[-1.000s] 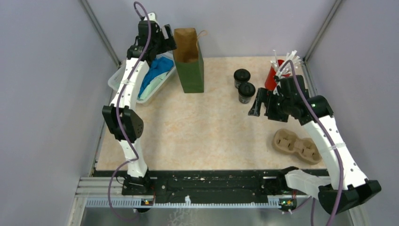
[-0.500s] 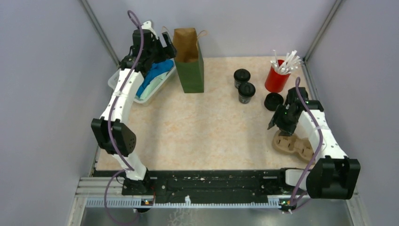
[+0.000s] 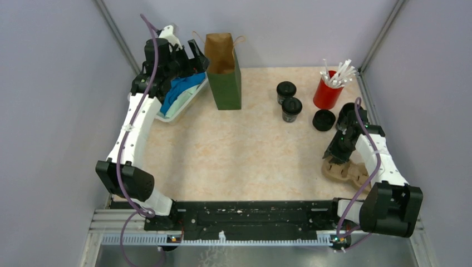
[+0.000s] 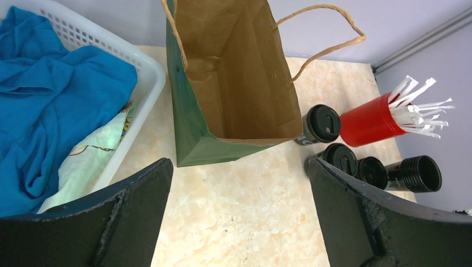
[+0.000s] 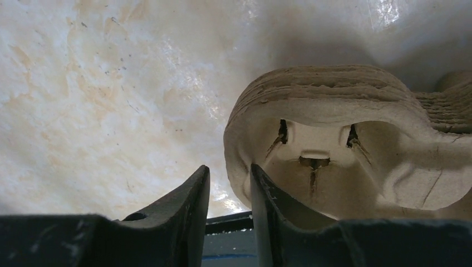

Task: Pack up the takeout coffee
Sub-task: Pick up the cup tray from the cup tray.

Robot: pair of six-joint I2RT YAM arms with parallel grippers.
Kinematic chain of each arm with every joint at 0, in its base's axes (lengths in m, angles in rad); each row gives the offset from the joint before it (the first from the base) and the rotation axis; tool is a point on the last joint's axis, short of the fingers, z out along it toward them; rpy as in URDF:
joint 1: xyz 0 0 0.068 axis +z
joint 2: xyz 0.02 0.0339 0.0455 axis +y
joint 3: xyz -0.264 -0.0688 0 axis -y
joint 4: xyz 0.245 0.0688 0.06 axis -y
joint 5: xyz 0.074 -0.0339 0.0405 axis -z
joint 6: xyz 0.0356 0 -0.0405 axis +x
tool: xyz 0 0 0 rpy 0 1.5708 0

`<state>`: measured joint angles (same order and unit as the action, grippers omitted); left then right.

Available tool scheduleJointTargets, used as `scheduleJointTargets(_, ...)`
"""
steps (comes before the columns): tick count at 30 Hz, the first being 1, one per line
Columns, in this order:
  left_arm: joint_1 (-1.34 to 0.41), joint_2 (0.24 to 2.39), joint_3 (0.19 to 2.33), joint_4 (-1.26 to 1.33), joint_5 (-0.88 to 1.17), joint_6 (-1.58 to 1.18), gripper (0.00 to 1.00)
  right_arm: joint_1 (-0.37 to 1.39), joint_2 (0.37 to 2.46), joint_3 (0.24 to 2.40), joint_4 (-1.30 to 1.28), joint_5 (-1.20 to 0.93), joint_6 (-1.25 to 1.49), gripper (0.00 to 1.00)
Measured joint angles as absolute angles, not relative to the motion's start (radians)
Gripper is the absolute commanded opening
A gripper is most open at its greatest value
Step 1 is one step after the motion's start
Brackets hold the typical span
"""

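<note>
1. Right arm (image 3: 372,153) has swung away from the cups and down; the right gripper (image 5: 229,167) now sits at the left end of the pulp carrier (image 5: 334,111), and its jaws have narrowed from wide.
2. One finger is outside the carrier's rim wall and the other is on the well side, with a slim gap showing. I can't tell whether they pinch it.
3. Left gripper (image 4: 239,161) has risen slightly. It hangs just left of the green paper bag (image 3: 225,83), fully spread and holding nothing.
4. The takeout coffee is on the table (image 3: 239,150), right of the bag and outside it. The back cup (image 3: 286,89) and front cup (image 3: 291,107) are close together. The third cup (image 3: 323,119) stands lid up, just beside the red cup (image 3: 324,94) of white sticks.
5. White basket (image 4: 111,44) with the blue cloth (image 4: 50,94) sits just left of the bag.
</note>
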<state>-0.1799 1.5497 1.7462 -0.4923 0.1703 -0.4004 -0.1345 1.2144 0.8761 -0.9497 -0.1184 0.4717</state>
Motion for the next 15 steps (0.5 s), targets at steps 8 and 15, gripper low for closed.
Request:
scheduleJointTargets(8, -0.184, 1.556, 1.746, -0.492, 0.202, -0.398, 0.98, -0.135, 1.214, 0.871, -0.949, -0.102, 0.475, 0.35)
scheduleJointTargets(15, -0.187, 1.556, 1.746, -0.492, 0.211, -0.398, 0.98, -0.136, 1.211, 0.87, -0.958, -0.075, 0.484, 0.41)
